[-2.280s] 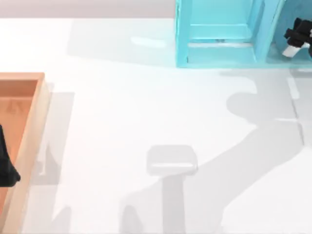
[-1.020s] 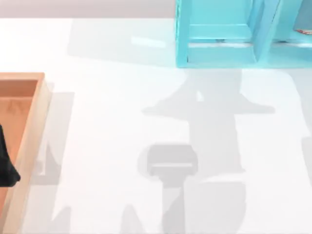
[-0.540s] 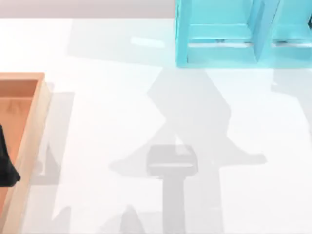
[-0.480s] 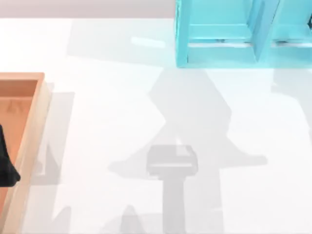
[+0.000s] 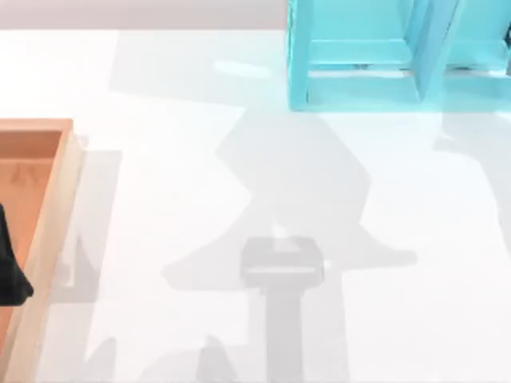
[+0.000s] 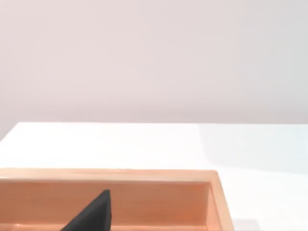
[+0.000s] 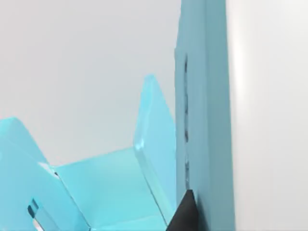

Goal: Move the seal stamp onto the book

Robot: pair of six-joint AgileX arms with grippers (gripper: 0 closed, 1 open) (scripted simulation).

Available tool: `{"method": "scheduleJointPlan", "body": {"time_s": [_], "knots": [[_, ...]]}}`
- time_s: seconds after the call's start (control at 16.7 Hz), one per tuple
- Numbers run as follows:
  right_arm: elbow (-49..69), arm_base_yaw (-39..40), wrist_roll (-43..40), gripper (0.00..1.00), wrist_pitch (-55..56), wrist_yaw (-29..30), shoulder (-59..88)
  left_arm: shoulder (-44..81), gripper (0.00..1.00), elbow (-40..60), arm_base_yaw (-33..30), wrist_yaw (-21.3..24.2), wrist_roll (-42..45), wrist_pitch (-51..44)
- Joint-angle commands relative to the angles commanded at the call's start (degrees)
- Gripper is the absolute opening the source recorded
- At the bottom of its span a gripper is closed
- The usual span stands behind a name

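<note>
Working tight against the shelf: the right gripper (image 7: pixel 185 214) is pressed close to a wall of the light-blue shelf unit (image 5: pixel 359 56), which sits upper right in the top view. Whether the gripper is open, closed or holding anything cannot be told.
The left gripper (image 5: pixel 8 271) is parked over the wooden tray (image 5: pixel 48 207) at the left edge, its state likewise unreadable. The white table (image 5: pixel 160 199) between them is crossed by arm shadows. Where the seal stamp and the book lie cannot be told. Risk: with so little clearance, the shelf wall could be clipped on any swing and the unit shoved. A blind grasp could be missed, or the stamp knocked over.
</note>
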Motion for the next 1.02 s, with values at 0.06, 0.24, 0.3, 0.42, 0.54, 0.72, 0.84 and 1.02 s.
{"method": "scheduleJointPlan", "body": {"time_s": [0.06,0.24,0.3,0.42,0.54,0.72,0.84,1.02], "knots": [[0.69,1.91,-2.05,0.0,0.58,1.27,0.64,0.0,1.0,0.0,0.0,0.0,0.0,0.0],[3.08,9.69,-10.7,0.0,2.52,6.43,3.94,0.0,1.0,0.0,0.0,0.0,0.0,0.0],[3.89,12.75,-14.23,0.0,3.17,8.51,5.51,0.0,1.0,0.0,0.0,0.0,0.0,0.0],[5.52,19.35,-21.95,0.0,4.43,13.1,9.13,0.0,1.0,0.0,0.0,0.0,0.0,0.0],[7.08,26.35,-30.32,0.0,5.65,18.16,13.22,0.0,1.0,0.0,0.0,0.0,0.0,0.0],[9.13,37.06,-43.61,0.0,7.35,26.3,19.99,0.0,1.0,0.0,0.0,0.0,0.0,0.0],[10.19,43.84,-52.49,0.0,8.35,31.85,24.75,0.0,1.0,0.0,0.0,0.0,0.0,0.0],[11.4,52.84,-65.13,0.0,9.73,39.93,31.68,0.0,1.0,0.0,0.0,0.0,0.0,0.0]]}}
